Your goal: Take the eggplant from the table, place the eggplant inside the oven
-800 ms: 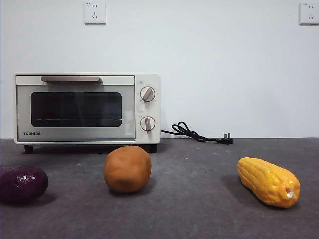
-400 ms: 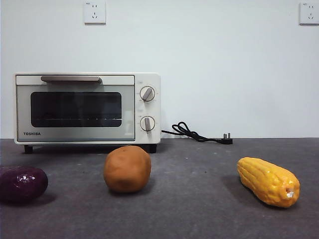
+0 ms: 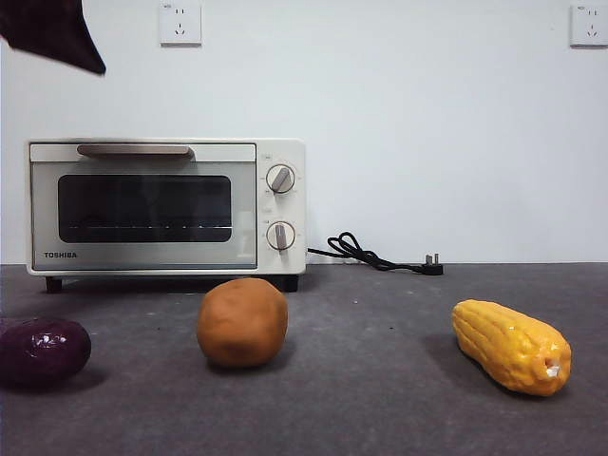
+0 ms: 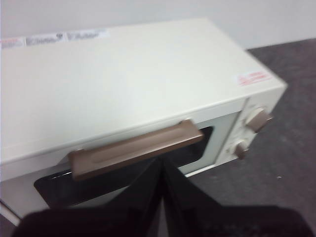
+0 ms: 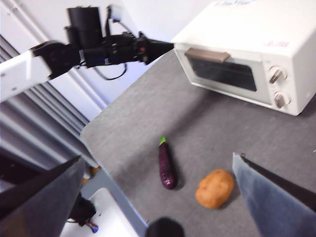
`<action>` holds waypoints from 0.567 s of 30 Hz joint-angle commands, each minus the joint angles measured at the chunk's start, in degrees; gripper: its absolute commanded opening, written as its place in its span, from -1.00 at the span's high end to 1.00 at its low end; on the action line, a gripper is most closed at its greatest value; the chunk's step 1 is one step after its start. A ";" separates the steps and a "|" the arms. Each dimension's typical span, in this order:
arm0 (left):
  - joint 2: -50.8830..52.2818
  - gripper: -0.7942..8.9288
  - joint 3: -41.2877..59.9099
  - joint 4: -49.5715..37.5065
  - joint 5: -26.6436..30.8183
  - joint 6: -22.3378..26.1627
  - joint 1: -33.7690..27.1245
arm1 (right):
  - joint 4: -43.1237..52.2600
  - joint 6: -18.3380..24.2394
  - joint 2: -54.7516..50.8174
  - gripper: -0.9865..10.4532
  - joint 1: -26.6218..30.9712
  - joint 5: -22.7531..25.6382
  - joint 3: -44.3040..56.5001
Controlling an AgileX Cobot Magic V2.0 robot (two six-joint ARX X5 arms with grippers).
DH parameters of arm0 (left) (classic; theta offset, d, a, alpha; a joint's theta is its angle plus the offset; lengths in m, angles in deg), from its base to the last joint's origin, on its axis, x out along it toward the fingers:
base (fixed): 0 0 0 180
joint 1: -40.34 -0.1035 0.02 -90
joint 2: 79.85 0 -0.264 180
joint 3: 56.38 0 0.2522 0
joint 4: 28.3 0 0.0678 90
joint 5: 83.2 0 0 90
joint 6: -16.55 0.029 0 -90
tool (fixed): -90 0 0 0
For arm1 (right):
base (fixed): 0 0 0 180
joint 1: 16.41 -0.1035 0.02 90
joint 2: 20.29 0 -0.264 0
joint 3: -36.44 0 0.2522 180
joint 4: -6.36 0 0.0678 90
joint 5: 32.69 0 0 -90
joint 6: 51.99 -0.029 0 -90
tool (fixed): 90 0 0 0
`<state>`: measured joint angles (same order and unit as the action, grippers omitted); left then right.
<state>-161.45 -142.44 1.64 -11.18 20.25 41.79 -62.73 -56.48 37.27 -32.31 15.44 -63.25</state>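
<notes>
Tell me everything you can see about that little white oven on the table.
The oven is a cream-white, boxy TOSHIBA toaster model that looks like painted metal. It stands upright on short dark feet at the back of the table, near the wall. Its dark glass door is shut, with a brownish bar handle across the top and two round knobs stacked beside it. A wire rack shows faintly inside. The left gripper hovers near the handle.

A black arm tip point(image 3: 52, 33) shows in the upper left corner of the frame. Below it, the cream oven point(image 3: 167, 209) stands at the counter's point(image 3: 380, 380) far edge, door closed. The eggplant point(image 3: 42, 351) lies at the lower left, the brown lump point(image 3: 242, 322) just right of it, the corn cob point(image 3: 512, 346) at lower right. A black cord point(image 3: 375, 255) trails beside the oven.
</notes>
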 commanded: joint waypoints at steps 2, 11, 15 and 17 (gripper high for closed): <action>-2.45 0.85 -0.09 -2.25 0.00 1.66 -1.09 | -1.40 0.35 0.50 -0.07 -0.90 0.07 -0.13; -4.90 0.85 -0.09 -7.26 0.00 2.34 -2.29 | -2.99 1.90 0.83 -0.17 -1.77 0.92 -0.15; -5.64 0.85 -0.09 -9.05 0.00 2.75 -2.29 | -3.06 1.95 1.22 -0.17 -1.77 0.92 -0.13; -6.05 0.85 -0.09 -9.05 0.00 2.86 -2.27 | -3.02 1.95 1.51 -0.17 -1.77 0.90 -0.15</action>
<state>-166.63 -142.48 -6.92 -11.18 22.17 39.70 -66.05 -55.14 38.52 -33.99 16.42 -63.25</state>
